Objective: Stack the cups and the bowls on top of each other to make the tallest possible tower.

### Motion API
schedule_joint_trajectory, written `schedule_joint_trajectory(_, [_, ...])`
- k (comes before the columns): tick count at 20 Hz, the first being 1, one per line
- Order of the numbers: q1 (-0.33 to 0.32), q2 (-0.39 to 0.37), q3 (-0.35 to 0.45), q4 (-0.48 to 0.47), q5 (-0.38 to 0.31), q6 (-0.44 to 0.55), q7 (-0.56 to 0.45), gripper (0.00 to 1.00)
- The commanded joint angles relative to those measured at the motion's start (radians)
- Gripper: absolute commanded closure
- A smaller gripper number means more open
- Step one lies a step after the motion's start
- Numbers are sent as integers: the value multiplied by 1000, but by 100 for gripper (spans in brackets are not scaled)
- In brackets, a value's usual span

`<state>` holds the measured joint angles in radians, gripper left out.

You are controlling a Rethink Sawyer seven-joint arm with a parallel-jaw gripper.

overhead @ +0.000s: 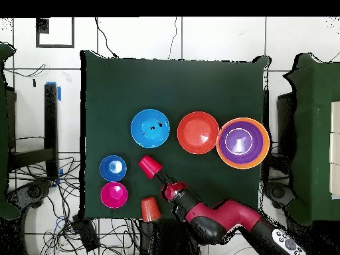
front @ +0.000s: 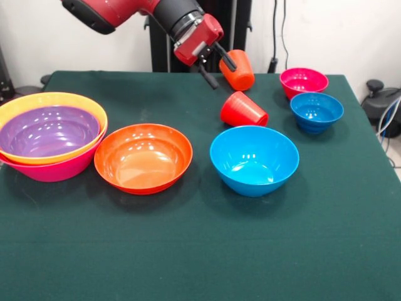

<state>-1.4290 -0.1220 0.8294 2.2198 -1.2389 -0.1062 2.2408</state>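
My gripper (front: 219, 68) is open and holds nothing, both black fingers clear of the orange cup (front: 239, 71), and the cup lies on the cloth at the far edge of the table (front: 200, 251).

As I judge it, the tower (front: 50, 135) is barely begun. In the front view it sits at 9 o'clock from the table's middle: the big pink bowl (front: 56, 169) at the bottom, the yellow-orange bowl (front: 53, 100) nested in it, the purple bowl (front: 49, 130) nested in that. That makes 3 pieces placed.

The rest stands loose. The red-orange bowl (front: 143, 157) is just beside the tower at its 3 o'clock (I can see only 1 rim there, so whether a 2nd lies nested inside I cannot tell). The medium blue bowl (front: 254, 160) sits further along at 3 o'clock. The red cup (front: 243, 110) lies on its side at 12 o'clock from that blue bowl. The small blue bowl (front: 316, 111) and small magenta bowl (front: 303, 81) stand together toward 2 o'clock.

So the wide bowls still need nesting before a cup can crown anything.
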Motion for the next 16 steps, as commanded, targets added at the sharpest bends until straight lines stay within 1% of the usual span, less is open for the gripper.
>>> schedule_joint_trajectory(1, [25, 38, -19, -146, -135, 30, 54, 0])
schedule_joint_trajectory(3, [30, 30, -27, -153, -151, 13, 66, 0])
schedule_joint_trajectory(4, [37, 24, -34, -157, -153, 0, 68, 0])
schedule_joint_trajectory(5, [51, 10, -55, -166, -144, -35, 60, 0])
schedule_joint_trajectory(6, [54, 10, -58, -170, -148, -42, 64, 0])
schedule_joint_trajectory(12, [73, 30, -60, -203, -198, -83, 111, 0])
schedule_joint_trajectory(16, [83, 38, -70, -216, -190, -120, 116, 0])
